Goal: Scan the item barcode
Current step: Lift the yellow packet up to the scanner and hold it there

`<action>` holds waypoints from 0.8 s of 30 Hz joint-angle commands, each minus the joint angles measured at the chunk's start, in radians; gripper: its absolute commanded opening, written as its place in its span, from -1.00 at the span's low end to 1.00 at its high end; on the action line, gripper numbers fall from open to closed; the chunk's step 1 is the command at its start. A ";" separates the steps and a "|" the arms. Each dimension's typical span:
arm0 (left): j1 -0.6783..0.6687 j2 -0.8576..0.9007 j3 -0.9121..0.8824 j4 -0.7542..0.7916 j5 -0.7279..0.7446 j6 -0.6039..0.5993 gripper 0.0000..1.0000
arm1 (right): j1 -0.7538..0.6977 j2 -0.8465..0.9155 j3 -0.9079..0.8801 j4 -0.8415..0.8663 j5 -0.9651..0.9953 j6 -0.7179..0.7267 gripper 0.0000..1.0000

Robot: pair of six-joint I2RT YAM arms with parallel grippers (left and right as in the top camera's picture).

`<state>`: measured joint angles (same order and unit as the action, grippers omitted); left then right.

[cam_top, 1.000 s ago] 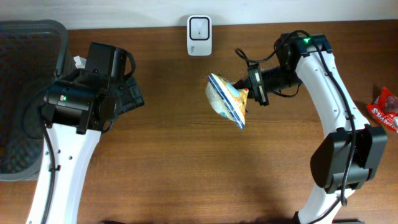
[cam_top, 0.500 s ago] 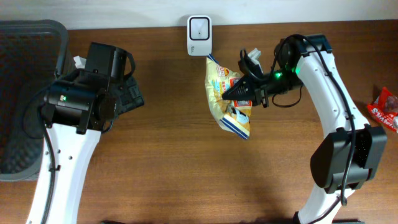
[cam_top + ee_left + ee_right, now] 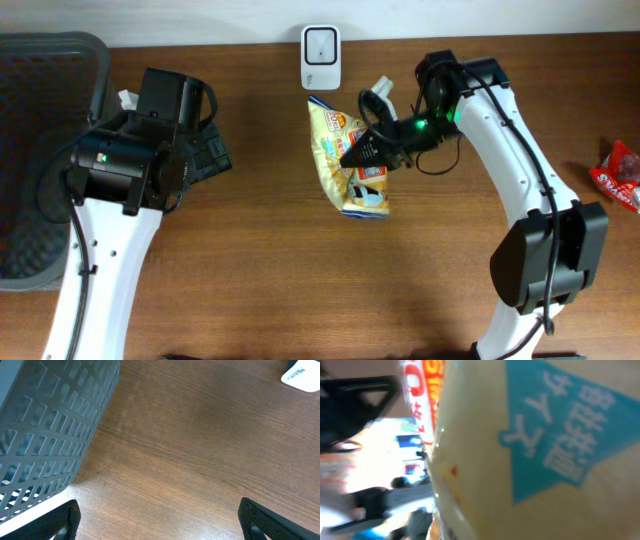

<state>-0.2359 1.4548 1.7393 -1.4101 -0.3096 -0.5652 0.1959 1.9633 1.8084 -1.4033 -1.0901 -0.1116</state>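
A: Biggest first. What's the base?
B: Brown wooden table point(image 3: 270, 290), 2 white-and-black arms at it. A dark mesh basket point(image 3: 40, 150) takes the far left side.
A: Arms?
B: The left arm point(image 3: 100, 260) rises from the bottom left, and its head sits just beside the basket. The right arm point(image 3: 530, 170) comes up from the bottom right and bends over toward the table's middle. A green light shows near its wrist.
A: Where's the item?
B: The snack bag point(image 3: 345, 160), yellow with blue and red print, is mid-table with its printed face toward the overhead view. Its top corner is just below the scanner point(image 3: 321, 45), near but apart. Can't tell whether its lower edge touches the wood.
A: Who has it?
B: The right gripper point(image 3: 368, 150) is clamped on the bag's right edge, about halfway along. The right wrist view is filled by blurred yellow film with a blue patch of white lettering.
A: Other gripper?
B: The left gripper point(image 3: 157, 515) is spread wide with nothing between its fingers. 2 black tips show at the bottom corners of its wrist view, over bare wood, with the basket wall at left and a corner of the scanner at top right.
A: Scanner itself?
B: Small white unit at the table's back edge, centre.
A: Anything smaller?
B: 1 red packet point(image 3: 618, 175) at the far right edge, well apart from the bag.
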 commanded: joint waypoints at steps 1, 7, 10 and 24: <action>0.003 -0.014 0.008 -0.002 0.000 0.002 0.98 | 0.009 -0.010 0.011 0.145 0.587 0.290 -0.92; 0.003 -0.014 0.008 -0.002 0.000 0.002 0.98 | 0.014 0.021 0.010 0.574 0.756 0.473 -0.92; 0.003 -0.014 0.008 -0.002 0.000 0.002 0.98 | 0.014 0.089 0.011 0.778 0.566 0.570 -0.92; 0.003 -0.014 0.008 -0.002 0.000 0.002 0.98 | 0.151 0.324 0.032 1.415 0.693 0.663 -0.92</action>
<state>-0.2359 1.4544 1.7393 -1.4117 -0.3096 -0.5652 0.3447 2.2532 1.8103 -0.0174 -0.4381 0.5892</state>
